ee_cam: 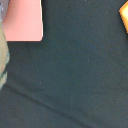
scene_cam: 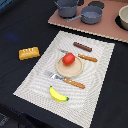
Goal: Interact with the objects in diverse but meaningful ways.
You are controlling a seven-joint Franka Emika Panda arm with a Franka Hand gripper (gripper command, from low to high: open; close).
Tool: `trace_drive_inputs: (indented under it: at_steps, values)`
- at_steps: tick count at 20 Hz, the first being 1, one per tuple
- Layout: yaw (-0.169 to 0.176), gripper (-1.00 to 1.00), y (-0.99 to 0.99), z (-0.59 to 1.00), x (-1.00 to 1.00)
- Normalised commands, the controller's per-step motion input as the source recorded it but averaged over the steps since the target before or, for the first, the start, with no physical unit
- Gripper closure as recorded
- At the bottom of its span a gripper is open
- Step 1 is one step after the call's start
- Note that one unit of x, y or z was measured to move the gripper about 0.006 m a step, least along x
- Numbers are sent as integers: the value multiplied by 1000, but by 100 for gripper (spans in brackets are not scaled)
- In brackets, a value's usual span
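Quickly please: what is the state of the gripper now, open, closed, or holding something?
Gripper: open. A tan finger appears at the wrist view's left edge; the wrist view also shows dark table surface, a pink board corner and an orange edge.

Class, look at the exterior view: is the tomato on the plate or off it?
On it: the tomato rests on the plate, tan rim showing around it.

No arm, wrist or gripper is seen in the exterior view. A finger is shown at the left edge of the wrist view, and the gripper is open and points down.
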Motion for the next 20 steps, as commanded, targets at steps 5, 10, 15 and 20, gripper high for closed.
trace_drive_inputs:
  at_steps: [5, 10, 15, 20]
  values:
    - [21, -100, -221, -65, 180]
    - [71, -100, -550, -190, 187]
    - [29, -100, -541, -14, 716]
    - [0, -100, -470, 0, 942]
